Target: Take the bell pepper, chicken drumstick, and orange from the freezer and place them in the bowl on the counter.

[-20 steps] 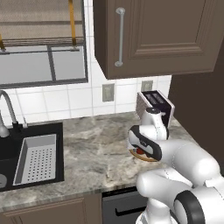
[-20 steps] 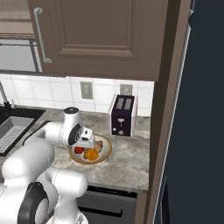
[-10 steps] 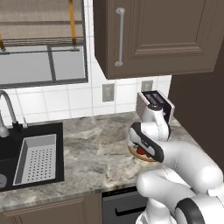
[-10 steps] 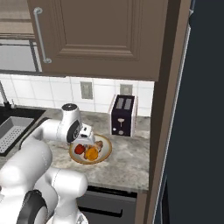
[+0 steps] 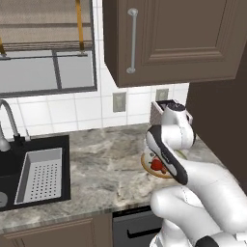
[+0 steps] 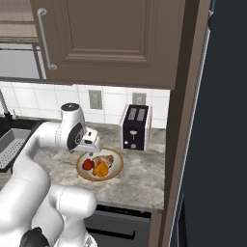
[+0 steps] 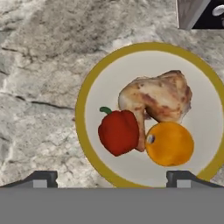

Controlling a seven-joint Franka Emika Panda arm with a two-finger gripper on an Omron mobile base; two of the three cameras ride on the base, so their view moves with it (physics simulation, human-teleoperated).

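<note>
The beige bowl point(image 7: 82, 101) with its tan-gold rim sits on the marbled counter point(image 7: 39, 74). In it lie the red bell pepper point(image 7: 118, 131), the golden-brown chicken drumstick point(image 7: 157, 98) and the orange point(image 7: 169, 143), all touching. My gripper point(image 7: 111, 177) hovers straight above the bowl, open and holding nothing. In the right base view the gripper point(image 6: 91, 144) hangs just over the bowl point(image 6: 118, 161), with the bell pepper point(image 6: 88, 164), the orange point(image 6: 101, 170) and the drumstick point(image 6: 103, 159) in it. The dark freezer point(image 6: 219, 144) stands at the right. My arm hides most of the bowl point(image 5: 146, 164) in the left base view.
A black toaster point(image 6: 135, 128) stands against the tiled wall just behind the bowl. Brown wall cabinets point(image 6: 111, 38) hang overhead. At the left are a black sink point(image 5: 9, 166) with a grey basket point(image 5: 41, 174) and a faucet point(image 5: 7, 120).
The hand has lifted slightly away from the bowl, jaws wide. The three foods lie still in the bowl.
</note>
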